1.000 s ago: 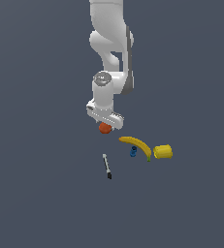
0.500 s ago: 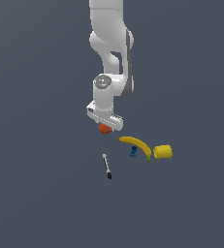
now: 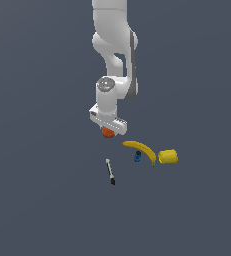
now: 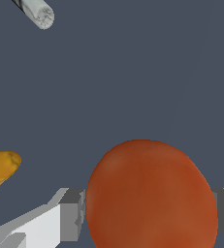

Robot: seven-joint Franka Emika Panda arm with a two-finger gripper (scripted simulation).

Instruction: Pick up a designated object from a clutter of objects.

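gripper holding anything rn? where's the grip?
Yes: the orange-red ball sits between the gripper fingers, which press its opposite sides at its widest part.

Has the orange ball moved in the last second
No. In the exterior view the orange ball sits the same way up-left of the banana, with the claw around it.

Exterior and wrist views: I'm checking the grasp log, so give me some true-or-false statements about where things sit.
1. The orange-red ball sits between the fingers of the tool. True.
2. The banana touches the ball. False: they lie apart.
3. The tiny blue item lies beside the banana. True.
4. The pen lies between the banana and the yellow cylinder. False: it lies apart, toward the exterior view's left.
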